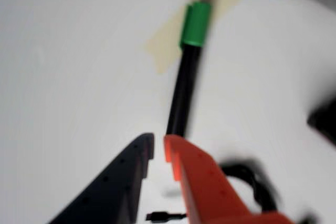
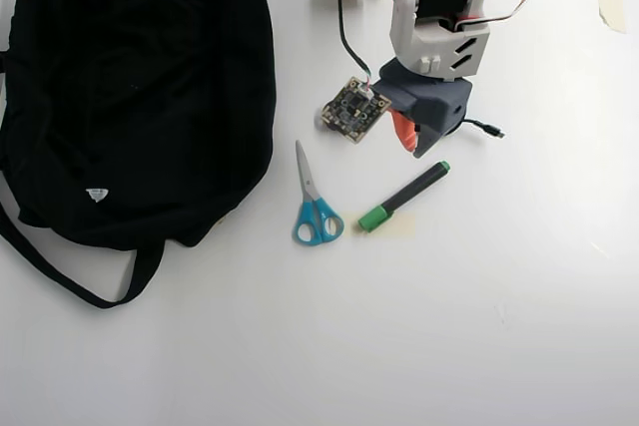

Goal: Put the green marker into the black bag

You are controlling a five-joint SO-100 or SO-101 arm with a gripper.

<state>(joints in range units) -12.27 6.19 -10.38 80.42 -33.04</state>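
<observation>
Green marker (image 1: 186,87) lies flat on the white table (image 2: 479,326), and your gripper (image 1: 159,148) is well above the table, near its small green end, not holding it. In the wrist view you see the two fingers, one dark (image 1: 118,187) and one orange (image 1: 202,182), with only a narrow gap between their tips; the marker's barrel runs away from this gap toward the green cap, and nothing is between the fingers, so they are nearly closed on air. In the overhead view your gripper (image 2: 419,139) hangs over the table just beside the marker's (image 2: 403,197) end, and the marker lies diagonally, with the cap at lower left on a pale piece of tape (image 2: 397,226). To the left of the cap you find the blue-handled scissors (image 2: 315,207), near it but not touching. A small circuit board (image 2: 354,110) lies left of the gripper, and a thin black cable with a plug (image 2: 485,129) comes out on its right. Well apart, at the left side of the overhead view, the black bag (image 2: 140,87) lies with its strap (image 2: 70,281) curving below it and a small white label (image 2: 96,194) on the fabric.
</observation>
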